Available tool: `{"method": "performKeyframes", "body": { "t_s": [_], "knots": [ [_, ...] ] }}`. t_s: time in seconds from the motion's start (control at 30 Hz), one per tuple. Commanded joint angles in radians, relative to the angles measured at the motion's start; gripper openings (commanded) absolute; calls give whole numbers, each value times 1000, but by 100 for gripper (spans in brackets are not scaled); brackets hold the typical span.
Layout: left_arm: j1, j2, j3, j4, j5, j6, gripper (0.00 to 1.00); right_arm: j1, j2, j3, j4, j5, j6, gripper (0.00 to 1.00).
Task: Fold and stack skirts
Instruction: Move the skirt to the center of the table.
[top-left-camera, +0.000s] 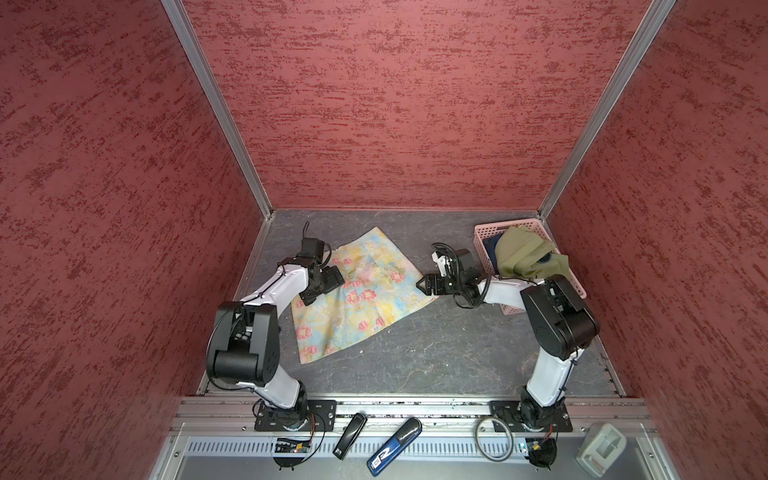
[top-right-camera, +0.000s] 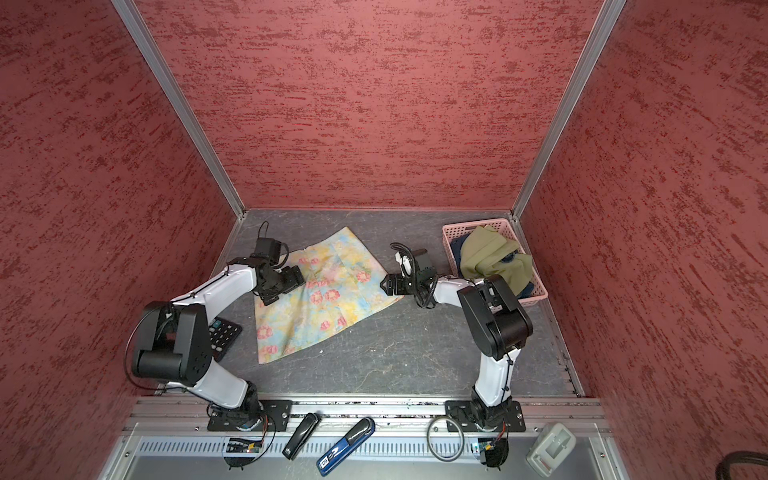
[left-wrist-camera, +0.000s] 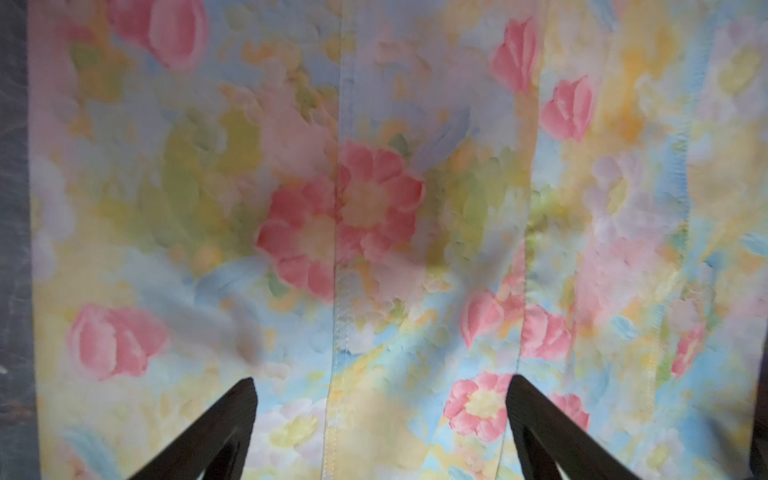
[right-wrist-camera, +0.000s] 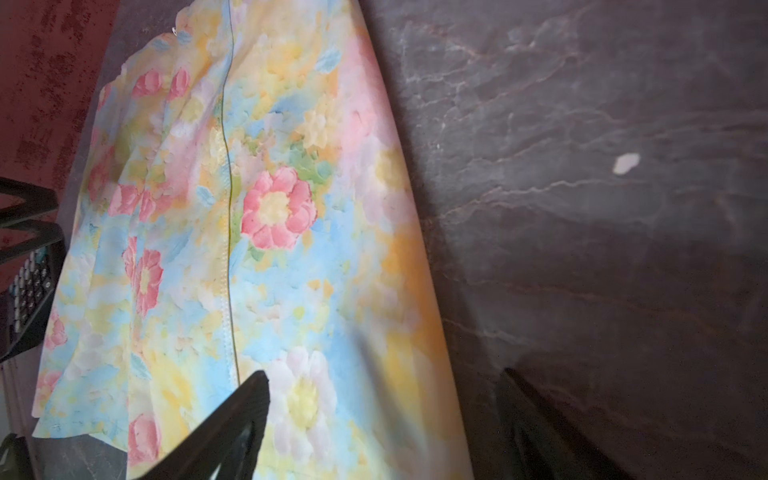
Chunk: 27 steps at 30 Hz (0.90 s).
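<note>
Pastel floral cloth skirt (top-left-camera: 361, 291) lies spread flat at the middle of the dark marbled surface (top-left-camera: 415, 357), so I hold the left tool (left-wrist-camera: 380, 380) wide over its left side and the right tool (right-wrist-camera: 383, 374) wide astride its right edge, ready, I judge, to pinch a fold.

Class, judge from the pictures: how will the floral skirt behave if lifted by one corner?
The floral skirt probably droops limply: it lies flat with soft creases. Likely light, being thin cloth. It may slide on the smooth table.
</note>
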Motion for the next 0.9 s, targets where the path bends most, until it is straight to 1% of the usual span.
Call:
{"method": "performKeyframes", "body": {
  "t_s": [0.0, 0.07, 0.13, 0.27, 0.37, 0.43, 0.5, 0.57, 0.6, 0.73, 0.87],
  "knots": [
    [-17, 56, 54, 1, -80, 31, 94, -3, 8, -45, 28, -27, 28, 81],
    [-25, 95, 79, -11, -109, 41, 94, -3, 13, -60, 56, -47, 36, 75],
    [-32, 130, 107, -36, -134, 43, 94, -3, 21, -62, 70, -60, 50, 65],
    [-49, 171, 135, -63, -162, 43, 93, -5, 24, -79, 122, -57, 81, 38],
    [-68, 202, 160, -71, -173, 60, 93, -4, 6, -80, 125, -11, 80, 23],
    [-78, 235, 191, -76, -172, 68, 93, -6, -21, -87, 115, 38, 78, 18],
    [-89, 274, 231, -80, -168, 78, 93, -12, -54, -105, 114, 84, 86, 9],
    [-107, 328, 289, -96, -169, 87, 92, -21, -92, -128, 109, 134, 97, 2],
    [-116, 347, 314, -101, -168, 90, 93, -24, -105, -135, 101, 155, 98, 0],
    [-164, 438, 425, -123, -158, 104, 92, -33, -182, -164, 73, 241, 79, 0],
    [-210, 531, 551, -159, -143, 109, 92, -44, -260, -162, 21, 290, 53, 0]
  ]
}}
